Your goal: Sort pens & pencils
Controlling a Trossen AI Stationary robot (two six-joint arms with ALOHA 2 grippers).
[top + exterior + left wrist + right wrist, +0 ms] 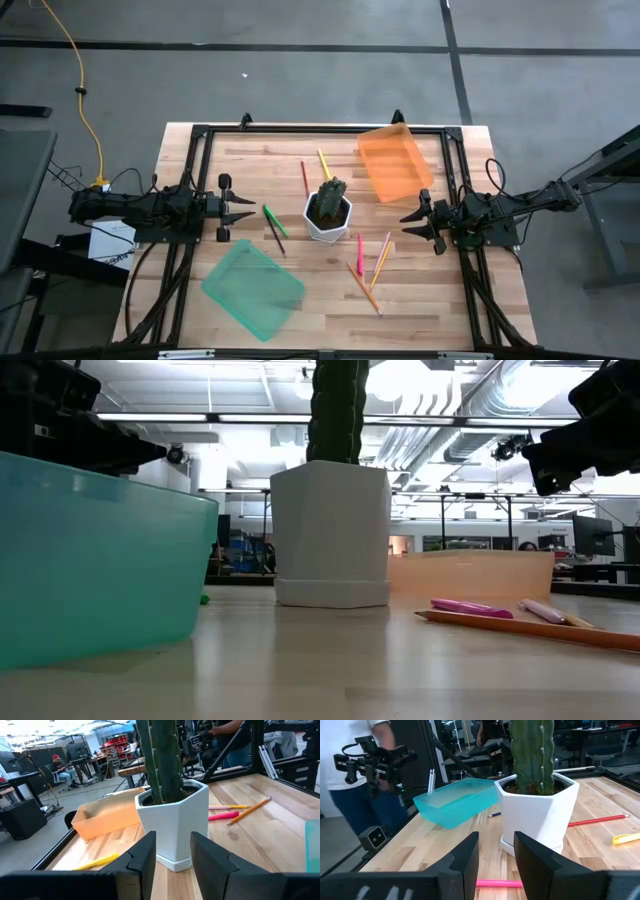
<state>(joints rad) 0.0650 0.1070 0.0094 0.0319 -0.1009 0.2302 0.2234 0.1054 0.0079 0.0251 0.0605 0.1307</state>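
— Where are your hands?

— My left gripper [240, 208] hangs at the table's left edge, fingers apart, holding nothing. Just beside it lie the green pen [275, 220] and the dark pencil [275, 236]; the teal bin [253, 288] sits nearer the front.

— And the middle?

— The white cactus pot [328, 217] stands there, with the red pencil [304, 178] and yellow pen [324, 164] behind it.

— The right side?

— In front of the pot lie the pink pen [360, 254], the yellow-orange pencil [381, 260] and the orange pencil [364, 289]. The orange bin [395, 161] is at the back. My right gripper [412, 221] waits at the right edge, fingers apart, empty.
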